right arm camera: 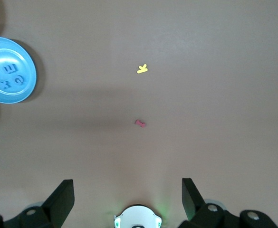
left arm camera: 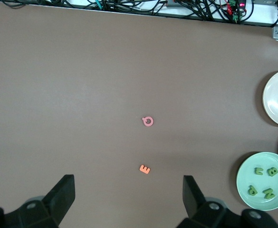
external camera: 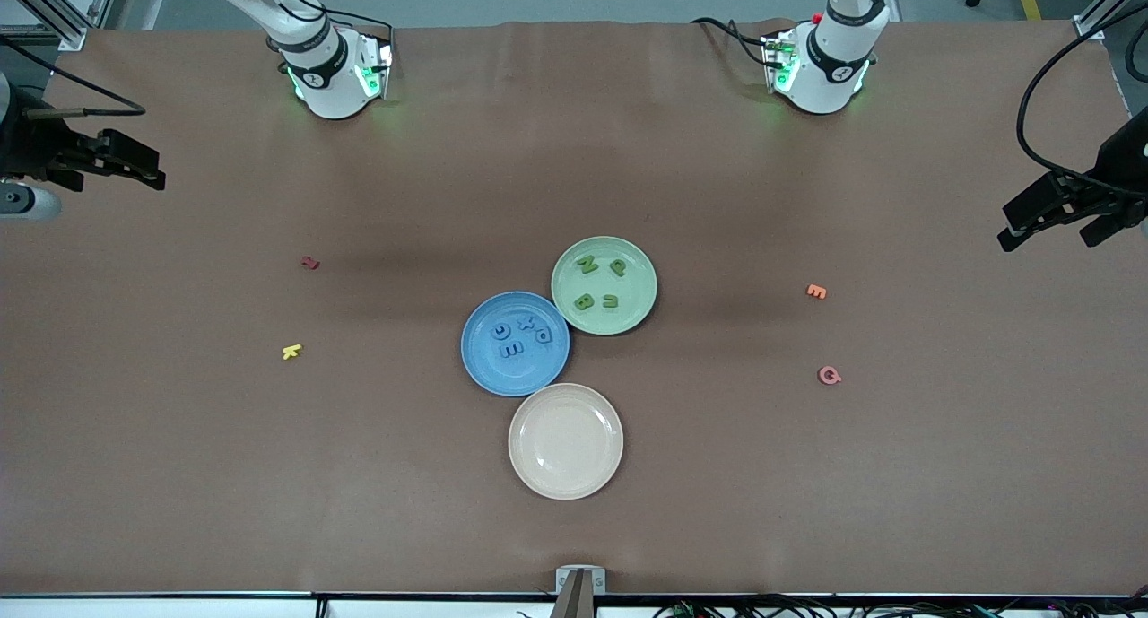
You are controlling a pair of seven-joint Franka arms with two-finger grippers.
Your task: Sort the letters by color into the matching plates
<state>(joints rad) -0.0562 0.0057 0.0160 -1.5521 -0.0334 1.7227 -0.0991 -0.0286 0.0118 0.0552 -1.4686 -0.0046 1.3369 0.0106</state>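
The blue plate (external camera: 502, 380) sits mid-table and touches the pale green plate (external camera: 639, 286), which lies farther from the front camera. Several blue letters (external camera: 509, 350) lie in the blue plate, and several green letters (external camera: 583, 301) lie in the green plate. My left gripper (external camera: 1042, 241) hangs open and empty high over the left arm's end of the table. Its wrist view shows its fingers (left arm camera: 65, 192) wide apart and the green plate (left arm camera: 277, 183) at the edge. My right gripper (external camera: 160, 174) hangs open and empty over the right arm's end. Its wrist view shows the blue plate (right arm camera: 15, 90).
An empty beige plate (external camera: 566, 440) touches the blue plate on the side nearer the front camera. A red letter (external camera: 310, 263) and a yellow letter (external camera: 291, 352) lie toward the right arm's end. An orange E (external camera: 816, 291) and a pink Q (external camera: 830, 376) lie toward the left arm's end.
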